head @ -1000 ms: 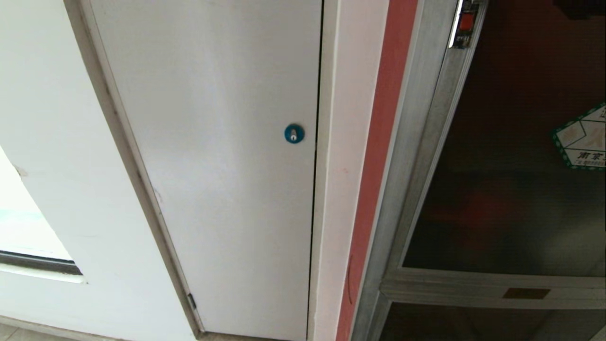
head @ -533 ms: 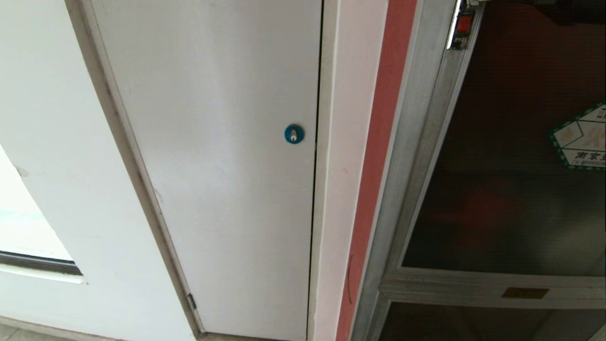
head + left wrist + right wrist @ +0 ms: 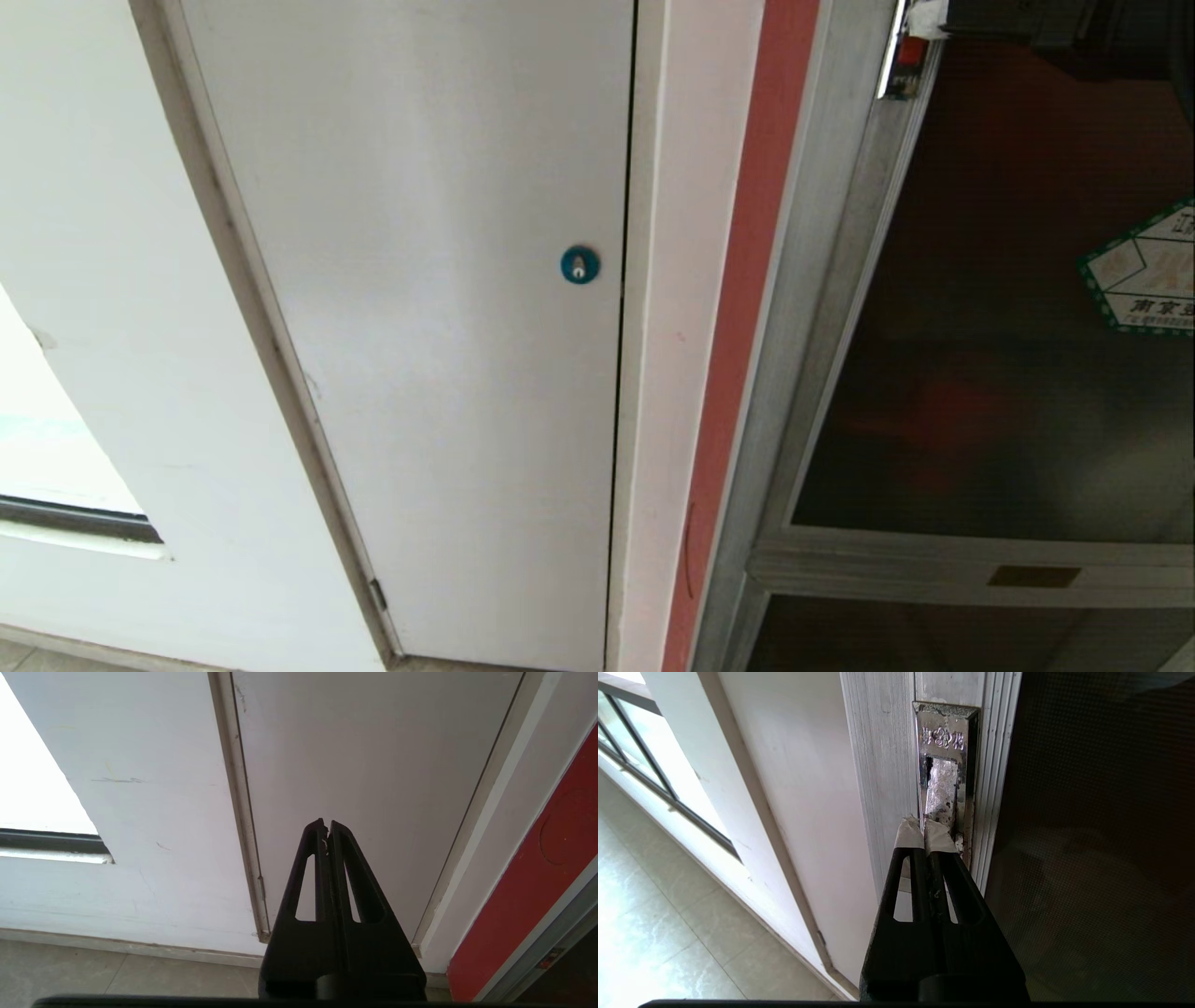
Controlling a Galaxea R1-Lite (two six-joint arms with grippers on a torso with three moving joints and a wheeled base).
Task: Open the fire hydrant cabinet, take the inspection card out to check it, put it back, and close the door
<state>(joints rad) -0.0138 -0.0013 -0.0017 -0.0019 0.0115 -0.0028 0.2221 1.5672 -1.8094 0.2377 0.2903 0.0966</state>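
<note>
Since the earlier head frames we see the door (image 3: 1008, 308) edge swung slightly: its latch (image 3: 904, 65) sits a bit further left and lower, and the taped tip of the right pincer (image 3: 929, 17) now shows at the top edge, right by the latch. The green-bordered sticker (image 3: 1144, 275) has drifted left a touch too.

Going L to R, w/ the latch as landmark: well left of it a window (image 3: 56, 457), then white wall, then the plain white door (image 3: 420, 327) w/ round blue lock (image 3: 580, 265). Our left pincer (image 3: 326, 829) hangs low in front of that white door, fingers pressed together, holding nothing. Nearer the latch, a red strip (image 3: 747, 327), then the silver frame of the fire hydrant cabinet (image 3: 803, 373).

Right pincer (image 3: 924, 826), fingers together, has its tips at the latch recess (image 3: 943, 788). Nothing blocks it. Behind the tinted glass, only dim red shapes; inspection card not visible.
</note>
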